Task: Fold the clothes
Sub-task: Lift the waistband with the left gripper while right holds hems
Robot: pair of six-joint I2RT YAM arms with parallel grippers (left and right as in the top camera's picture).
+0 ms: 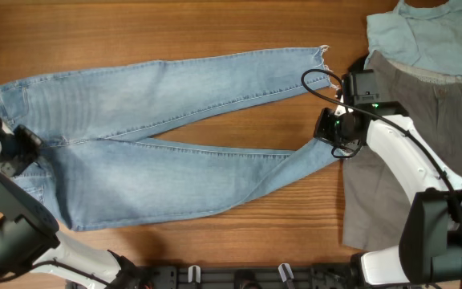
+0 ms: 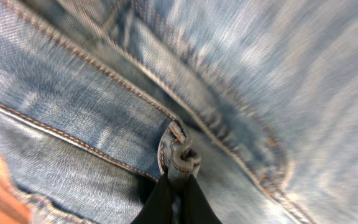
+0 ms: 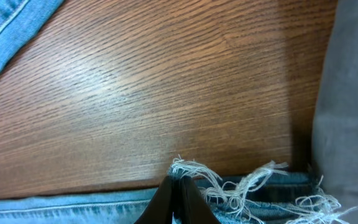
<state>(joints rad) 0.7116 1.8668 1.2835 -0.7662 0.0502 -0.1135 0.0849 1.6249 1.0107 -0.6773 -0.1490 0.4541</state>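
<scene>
Denim crowds the left wrist view. The left hand (image 2: 176, 202) has its dark fingertips pressed together on a small raised fold of the jeans (image 2: 241, 81), pinching it where orange-stitched seams (image 2: 73, 140) meet. In the right wrist view the right hand (image 3: 179, 200) is likewise closed, nipping the frayed hem (image 3: 229, 180) of one leg, with white threads straggling out beside the fingertips. Grey trousers (image 3: 353, 93) lie just beside that hem at the right edge, and bare wood grain fills the space beyond.

From overhead, the jeans lie flat on a brown wooden desk (image 1: 175, 32). Their waist end is at the left, at the left hand, and the two legs run rightward in a narrow V. The nearer leg ends at the right hand, just beside the grey trousers, which are spread along the right side of the desk. The farther leg ends in a second frayed hem (image 1: 321, 54), lying free on the wood. A black cable (image 1: 318, 78) loops above the right wrist. Farthest off, in the right corner, a pale teal shirt (image 1: 427, 36) lies crumpled, its lower edge overlapping the top of the trousers.
</scene>
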